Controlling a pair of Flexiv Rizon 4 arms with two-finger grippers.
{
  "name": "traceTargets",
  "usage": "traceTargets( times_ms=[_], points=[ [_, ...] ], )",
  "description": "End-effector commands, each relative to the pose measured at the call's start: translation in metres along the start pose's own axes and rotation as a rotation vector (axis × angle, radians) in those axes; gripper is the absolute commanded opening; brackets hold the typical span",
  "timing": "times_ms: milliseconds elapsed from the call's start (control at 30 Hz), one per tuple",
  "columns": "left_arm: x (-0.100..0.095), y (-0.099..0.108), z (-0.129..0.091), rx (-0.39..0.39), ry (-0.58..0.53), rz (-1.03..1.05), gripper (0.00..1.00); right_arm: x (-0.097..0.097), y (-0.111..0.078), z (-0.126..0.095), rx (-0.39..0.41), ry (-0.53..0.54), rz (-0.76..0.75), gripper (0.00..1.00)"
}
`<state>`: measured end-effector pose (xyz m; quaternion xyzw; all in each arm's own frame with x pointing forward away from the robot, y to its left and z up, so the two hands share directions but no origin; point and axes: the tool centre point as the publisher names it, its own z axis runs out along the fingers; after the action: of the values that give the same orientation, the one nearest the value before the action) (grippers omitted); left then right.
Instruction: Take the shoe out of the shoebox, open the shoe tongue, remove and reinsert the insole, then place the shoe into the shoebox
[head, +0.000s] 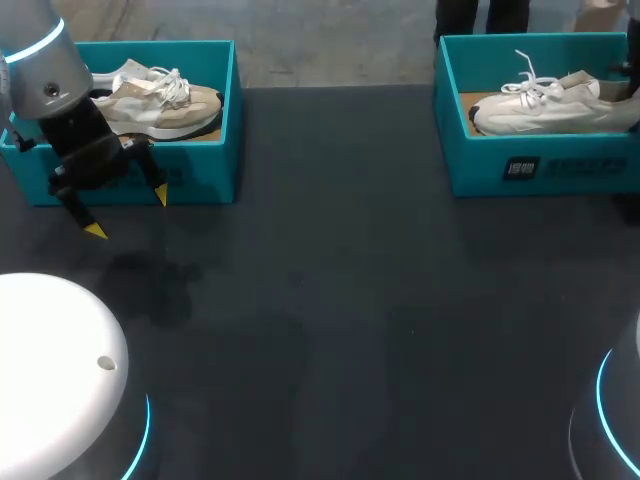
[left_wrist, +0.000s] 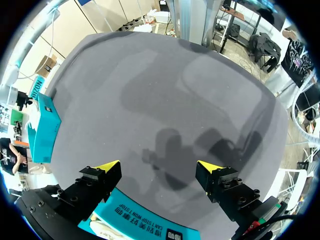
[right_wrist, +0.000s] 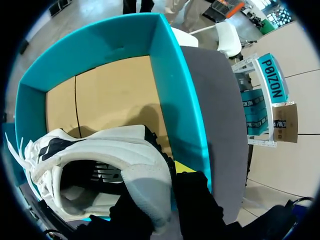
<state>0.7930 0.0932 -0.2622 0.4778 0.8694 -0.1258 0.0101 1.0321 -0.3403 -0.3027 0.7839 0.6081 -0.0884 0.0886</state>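
A white shoe (head: 550, 105) lies in the teal shoebox (head: 540, 165) at the far right. In the right wrist view my right gripper (right_wrist: 156, 186) is shut on the heel of that white shoe (right_wrist: 100, 150), inside the shoebox (right_wrist: 177, 100); one yellow fingertip (right_wrist: 183, 167) shows beside the heel. A beige shoe (head: 160, 100) sits in a second teal shoebox (head: 195, 170) at the far left. My left gripper (head: 127, 212) hangs open and empty just in front of that box, above the table. In the left wrist view the left gripper (left_wrist: 160, 167) has the box wall (left_wrist: 145, 227) under it.
The dark table (head: 350, 300) stretches between the two boxes. White, blue-ringed arm bases stand at the near left (head: 50, 370) and near right (head: 615, 420) corners.
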Motion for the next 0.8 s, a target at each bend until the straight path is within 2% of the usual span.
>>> traceTargets(
  times_ms=[33, 300, 567, 800],
  points=[
    [0.000, 0.000, 0.000, -0.002, 0.002, 0.000, 1.00, -0.001, 0.001, -0.001, -0.013, 0.012, 0.006, 0.00],
    [0.000, 0.000, 0.000, -0.002, 0.002, 0.000, 1.00, -0.002, 0.008, 0.007, -0.062, 0.003, 0.031, 0.00],
    [0.000, 0.000, 0.000, -0.002, 0.002, 0.000, 1.00, 0.003, 0.014, 0.030, -0.044, -0.010, 0.001, 0.00],
    [0.000, 0.000, 0.000, -0.002, 0.002, 0.000, 1.00, 0.003, 0.011, 0.034, -0.048, -0.016, -0.010, 0.00]
  ],
)
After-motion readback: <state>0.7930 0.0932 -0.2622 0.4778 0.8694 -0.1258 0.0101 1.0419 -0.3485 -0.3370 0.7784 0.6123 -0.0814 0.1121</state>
